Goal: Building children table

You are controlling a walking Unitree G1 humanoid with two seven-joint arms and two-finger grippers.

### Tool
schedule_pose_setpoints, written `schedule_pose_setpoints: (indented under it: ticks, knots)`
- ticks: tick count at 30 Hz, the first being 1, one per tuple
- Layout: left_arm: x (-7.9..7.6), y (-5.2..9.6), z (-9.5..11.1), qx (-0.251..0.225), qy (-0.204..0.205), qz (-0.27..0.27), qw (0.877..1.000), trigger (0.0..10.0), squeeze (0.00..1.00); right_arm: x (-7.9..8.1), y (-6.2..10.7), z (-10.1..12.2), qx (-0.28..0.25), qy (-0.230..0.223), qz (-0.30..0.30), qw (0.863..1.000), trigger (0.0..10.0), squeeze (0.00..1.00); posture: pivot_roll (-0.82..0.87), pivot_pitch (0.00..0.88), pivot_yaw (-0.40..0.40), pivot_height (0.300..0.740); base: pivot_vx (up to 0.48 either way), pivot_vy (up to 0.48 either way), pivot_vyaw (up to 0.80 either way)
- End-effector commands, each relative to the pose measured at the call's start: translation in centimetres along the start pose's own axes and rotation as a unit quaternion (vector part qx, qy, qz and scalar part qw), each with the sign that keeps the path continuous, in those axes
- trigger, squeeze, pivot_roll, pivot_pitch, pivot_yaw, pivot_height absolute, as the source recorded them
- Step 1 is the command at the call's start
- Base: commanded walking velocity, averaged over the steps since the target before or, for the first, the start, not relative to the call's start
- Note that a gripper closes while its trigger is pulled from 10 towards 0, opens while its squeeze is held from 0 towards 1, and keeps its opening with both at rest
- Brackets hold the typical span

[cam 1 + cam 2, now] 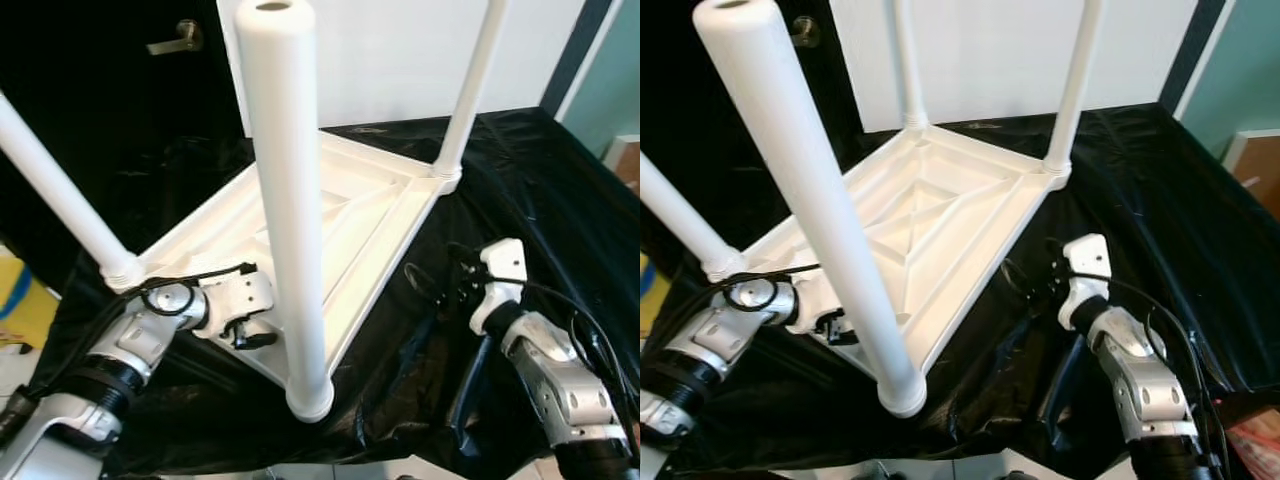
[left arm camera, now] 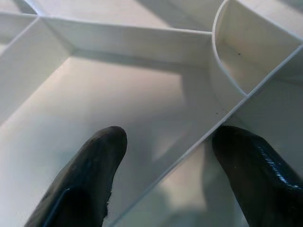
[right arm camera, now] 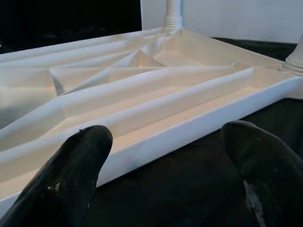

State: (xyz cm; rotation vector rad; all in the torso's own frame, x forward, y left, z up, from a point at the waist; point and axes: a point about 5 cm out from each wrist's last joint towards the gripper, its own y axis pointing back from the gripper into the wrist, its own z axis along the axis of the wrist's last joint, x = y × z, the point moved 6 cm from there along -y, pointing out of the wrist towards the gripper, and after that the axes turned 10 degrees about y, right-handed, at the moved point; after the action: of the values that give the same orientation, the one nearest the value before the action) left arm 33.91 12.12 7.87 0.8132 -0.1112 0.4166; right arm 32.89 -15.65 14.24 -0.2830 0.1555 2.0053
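Upturned white plastic table [image 1: 940,215] on black sheet [image 1: 1140,180] — light, stiff, slick; best gripped by rim. Left gripper [image 2: 165,182] spread astride a rib [image 2: 189,146], right gripper [image 3: 165,175] spread beside.

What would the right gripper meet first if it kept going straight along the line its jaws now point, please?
Most likely the near side rim of the upturned white table top. The right gripper, jaws open, points across a strip of black sheet at that rim. How far off it lies is hard to judge.
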Motion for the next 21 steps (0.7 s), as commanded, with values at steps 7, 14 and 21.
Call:
schedule_pose_setpoints:
  ticks: [7, 14, 21]
  knots:
    - [-1.5, -1.6, 2.0, -0.072, 0.088, -0.007, 0.994, 0.0, 0.0, 0.4, 0.5, -0.2, 0.006, -0.004, -0.01, 1.0, 10.0, 0.0, -0.07, 0.101, 0.053, 0.74, 0.0, 0.0, 0.0]
    - [-1.3, -1.7, 2.1, -0.084, 0.105, -0.001, 0.991, 0.0, 0.0, 0.2, 0.3, -0.2, 0.007, -0.001, -0.011, 1.0, 10.0, 0.0, -0.06, 0.093, 0.043, 0.74, 0.0, 0.0, 0.0]
    - [-0.7, -1.7, 2.5, -0.095, 0.129, 0.027, 0.987, 0.0, 0.0, -0.3, 0.0, 0.0, 0.004, 0.001, -0.024, 1.0, 10.0, 0.0, -0.05, 0.087, 0.034, 0.74, 0.0, 0.0, 0.0]
